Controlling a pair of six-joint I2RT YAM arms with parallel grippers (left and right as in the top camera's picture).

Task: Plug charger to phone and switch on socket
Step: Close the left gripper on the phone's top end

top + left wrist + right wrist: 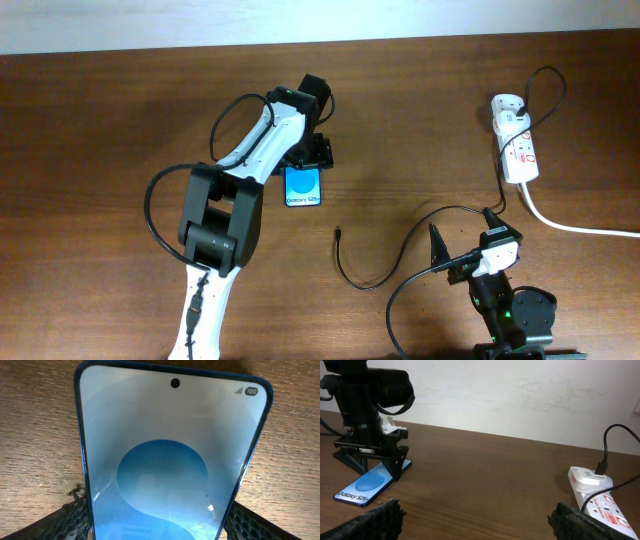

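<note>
Early stage: left fingers (70, 522) straddle the phone (305, 187), flat on the surface (100, 120), grip undeterminable; right fingers (375, 520) wide, empty; charger (341, 242) tip unplugged near the phone; socket (520, 150) apparently untouched.

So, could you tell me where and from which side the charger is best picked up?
Probably just behind the connector tip of the charger, coming straight down from above and closing across the cable. That free end lies flat on the table, clear of the phone, and the rest is a slack loop.
</note>
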